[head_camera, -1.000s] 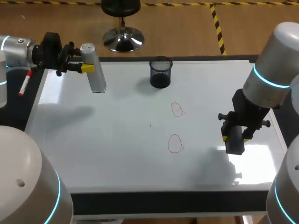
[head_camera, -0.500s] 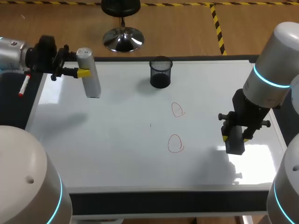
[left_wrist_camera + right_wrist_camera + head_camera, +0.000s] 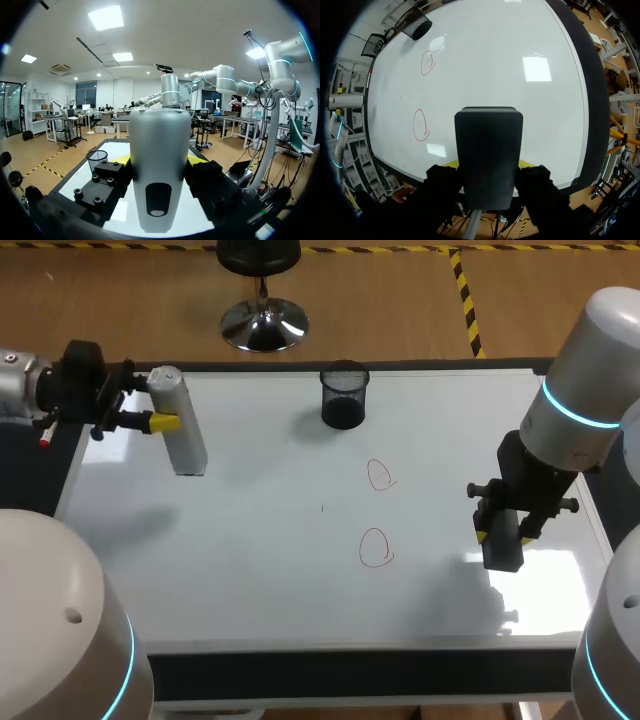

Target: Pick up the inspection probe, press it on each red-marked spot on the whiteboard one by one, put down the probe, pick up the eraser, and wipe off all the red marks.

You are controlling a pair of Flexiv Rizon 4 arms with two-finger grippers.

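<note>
Motion is all on our left side: over the last second our left gripper (image 3: pixel 158 402) carries the inspection probe (image 3: pixel 182 440) away from the middle of the whiteboard (image 3: pixel 250 560). It drifts left along the far edge and a little nearer, and now hangs over the far left corner of the board. Its fingers stay closed on the upper part of the silver probe, one yellow tip on each side, and the probe leans slightly. Its shadow lies well apart from it on the board, so we judge it lifted, not pressing.

Our right gripper (image 3: pixel 503 537) does not shift at all across these frames. It holds the dark eraser (image 3: pixel 502 555) clamped between its fingers over the right part of the board, to the right of the near red mark (image 3: pixel 375 548). The far red mark (image 3: pixel 380 475) sits just beyond that one. The black mesh cup (image 3: pixel 344 395) stands by the far edge, between the probe and the marks. Both red loops look whole and unchanged.

We read this as the pressing being still to come and the probe being held up at the left. The wiping is not yet begun, though the eraser is already in hand and near the closer mark, so once the probe is put down we expect our right arm to take over
</note>
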